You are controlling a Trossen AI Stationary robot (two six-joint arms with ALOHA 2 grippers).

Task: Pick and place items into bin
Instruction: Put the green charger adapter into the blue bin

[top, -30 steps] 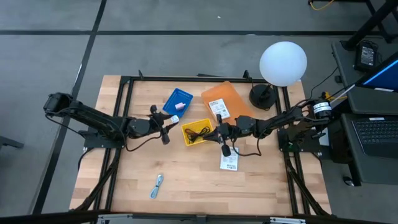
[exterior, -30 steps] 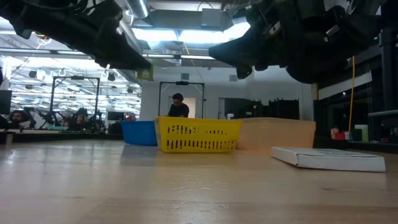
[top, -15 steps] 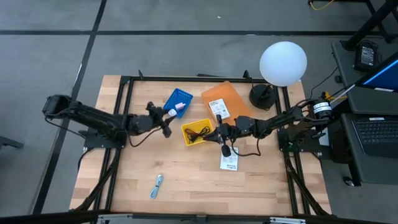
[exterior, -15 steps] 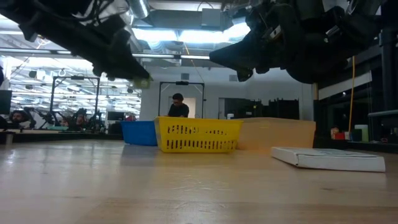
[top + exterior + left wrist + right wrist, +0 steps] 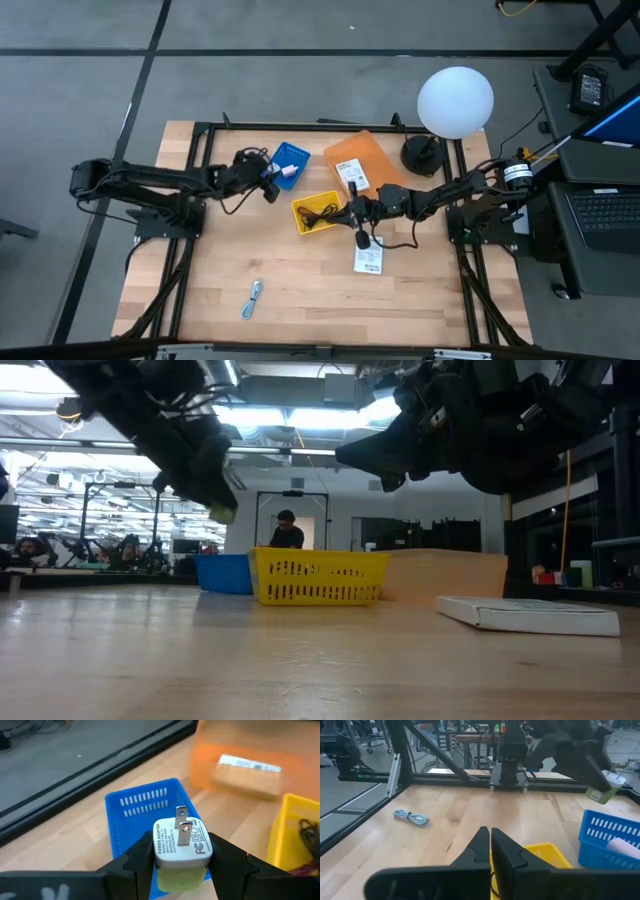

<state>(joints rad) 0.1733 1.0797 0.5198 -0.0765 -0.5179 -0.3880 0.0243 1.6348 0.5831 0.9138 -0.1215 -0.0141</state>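
Above the blue bin [image 5: 145, 802] — left gripper [image 5: 181, 851] pinching a white plug adapter [image 5: 181, 845]; right gripper [image 5: 490, 842] pressed together.

My left gripper [image 5: 268, 183] carries a white plug adapter [image 5: 181, 849] at the near edge of the blue bin [image 5: 288, 165]. The bin interior holds one pink item [image 5: 291, 171]; the remainder is free. The yellow bin [image 5: 316, 212] stands just beside it and the orange tray [image 5: 360, 166] behind that, limiting sideways travel toward my right arm. My right gripper [image 5: 360, 233], fingers together, hangs beside the yellow bin. The near half of the table [image 5: 300, 300] is open except for a coiled cable [image 5: 253, 298] and a white packet [image 5: 368, 260].
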